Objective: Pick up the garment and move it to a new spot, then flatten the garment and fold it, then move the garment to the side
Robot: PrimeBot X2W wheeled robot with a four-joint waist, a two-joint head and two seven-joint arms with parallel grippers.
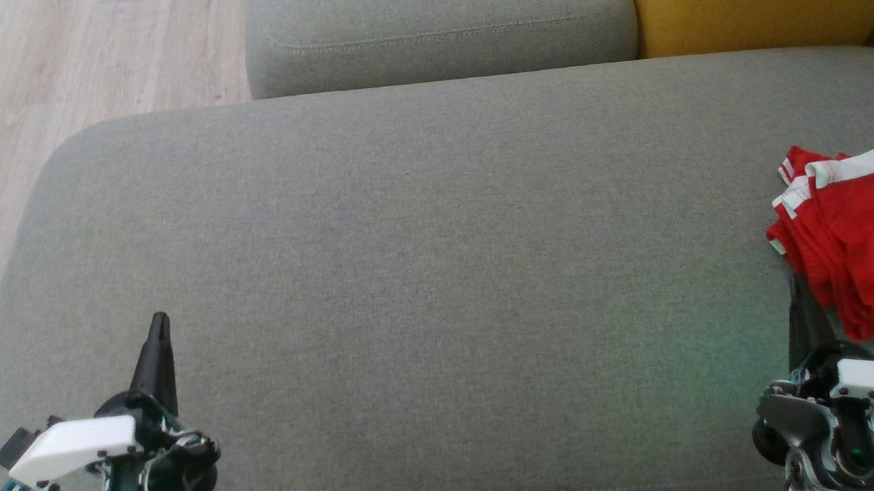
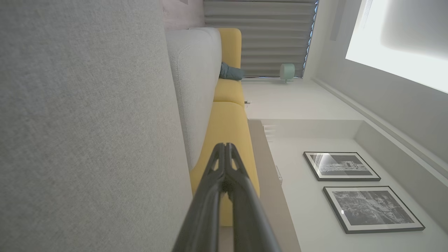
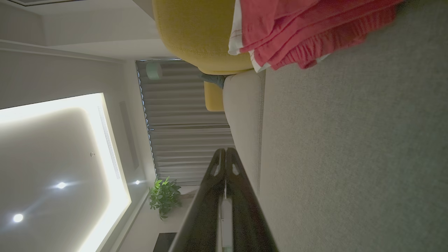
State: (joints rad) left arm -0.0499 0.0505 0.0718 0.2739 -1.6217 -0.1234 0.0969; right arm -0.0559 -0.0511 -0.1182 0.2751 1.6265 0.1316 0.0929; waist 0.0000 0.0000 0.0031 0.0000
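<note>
Head view: big grey seat cushion [image 1: 423, 275] takes most of the frame and is the reference for everything else. Wood floor [image 1: 68, 70] lies off the cushion's far left corner. A second, smaller grey cushion [image 1: 435, 31] butts against the seat cushion's far edge, and a yellow cushion [image 1: 751, 3] sits at the far right corner of the seat cushion.

Garment [image 1: 857, 249] is red with white trim, folded into layers, and lies on the seat cushion at its right side, partly cut off by the frame edge. In the right wrist view the garment [image 3: 297, 31] rests flat on the cushion surface with its stacked edges showing.

Left gripper [image 1: 158, 320] is over the seat cushion's near left part, well apart from the garment. In the left wrist view the left gripper [image 2: 225, 145] has its fingers pressed together, nothing between them.

Right gripper [image 1: 797, 289] is over the seat cushion's near right part, just beside the garment's near edge. In the right wrist view the right gripper [image 3: 225, 150] has its fingers together and empty, and is clear of the garment.
</note>
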